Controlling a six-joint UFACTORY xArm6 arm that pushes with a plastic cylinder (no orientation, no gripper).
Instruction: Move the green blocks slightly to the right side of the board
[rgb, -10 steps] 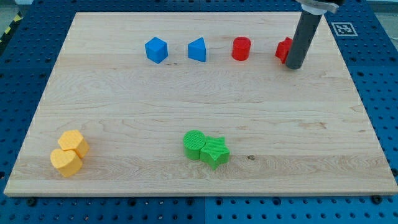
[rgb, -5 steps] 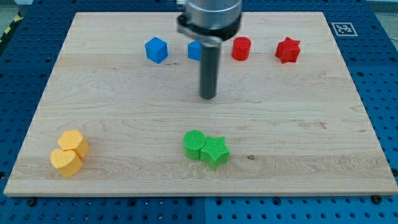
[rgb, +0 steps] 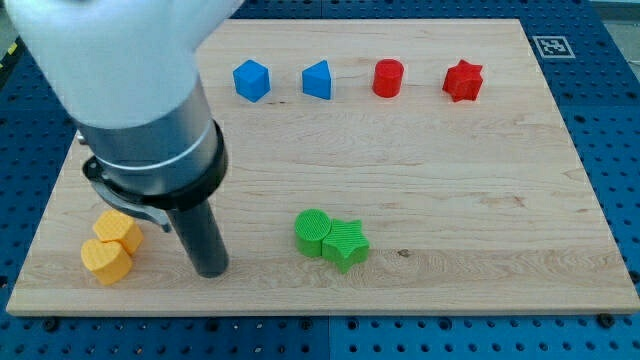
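Observation:
Two green blocks touch each other near the board's bottom middle: a green round block (rgb: 313, 232) on the left and a green star (rgb: 346, 243) on the right. My tip (rgb: 211, 271) rests on the board to the left of the green round block, with a gap of about two blocks' width between them. The rod and the large arm body above it fill the view's upper left.
Two yellow blocks (rgb: 112, 246) sit at the bottom left, just left of my tip. Along the top stand a blue cube (rgb: 251, 80), a blue wedge-like block (rgb: 317, 80), a red cylinder (rgb: 388, 77) and a red star (rgb: 463, 80). The wooden board (rgb: 480, 200) lies on a blue pegboard.
My tip has moved from the top right by the red star, across the middle of the board, down to the bottom left beside the green blocks. No block has moved.

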